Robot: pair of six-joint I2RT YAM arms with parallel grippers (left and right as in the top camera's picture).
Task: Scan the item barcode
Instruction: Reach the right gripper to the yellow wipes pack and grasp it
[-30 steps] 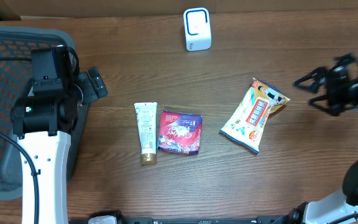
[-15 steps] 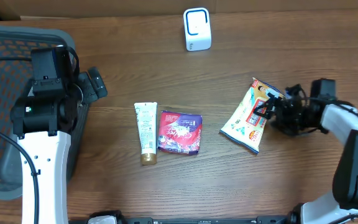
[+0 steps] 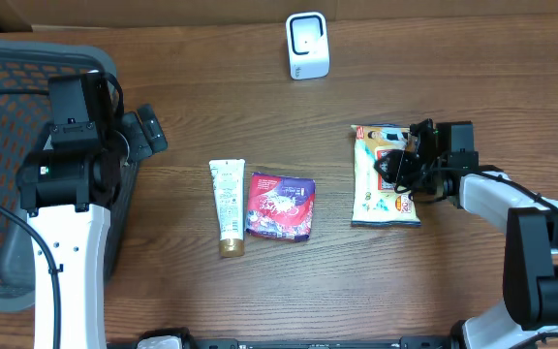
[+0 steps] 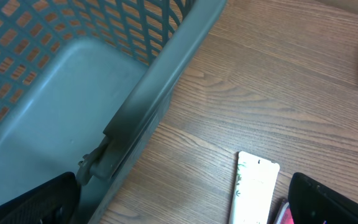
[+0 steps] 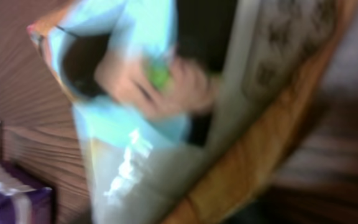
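Overhead view: right gripper (image 3: 396,170) sits at the right edge of the snack packet (image 3: 371,191), across its long axis; whether it grasps cannot be told.

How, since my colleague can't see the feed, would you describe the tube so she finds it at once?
Start at the grey basket on the left of the table and look right to the two items lying side by side in the middle. The tube is the left one, beside a purple pouch. It is slim and white with a gold cap, unlike the flat pouch.
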